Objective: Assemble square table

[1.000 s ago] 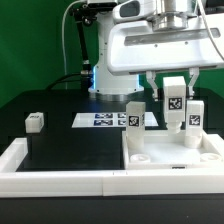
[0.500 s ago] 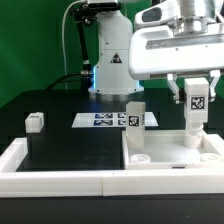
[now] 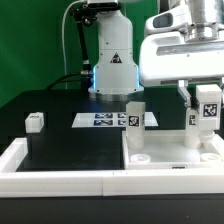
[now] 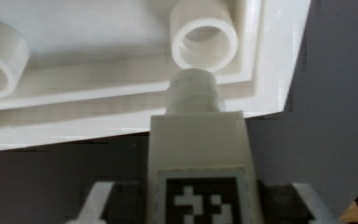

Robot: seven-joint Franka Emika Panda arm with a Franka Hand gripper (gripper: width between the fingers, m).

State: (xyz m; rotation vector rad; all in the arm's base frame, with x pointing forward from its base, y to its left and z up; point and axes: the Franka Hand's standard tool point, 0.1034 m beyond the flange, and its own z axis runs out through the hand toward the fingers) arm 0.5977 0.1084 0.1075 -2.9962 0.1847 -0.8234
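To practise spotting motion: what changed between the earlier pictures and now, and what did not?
The gripper, shut on a leg, carried it toward the exterior view's right above the slab. The two upright legs on the slab, the loose leg on the table and the marker board stayed put.

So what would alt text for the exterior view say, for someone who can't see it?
A white robot arm's gripper holds a tagged white leg upright over the white slab at the exterior view's right. Two other legs stand on the slab; a fourth leg lies on the black table at the exterior view's left.
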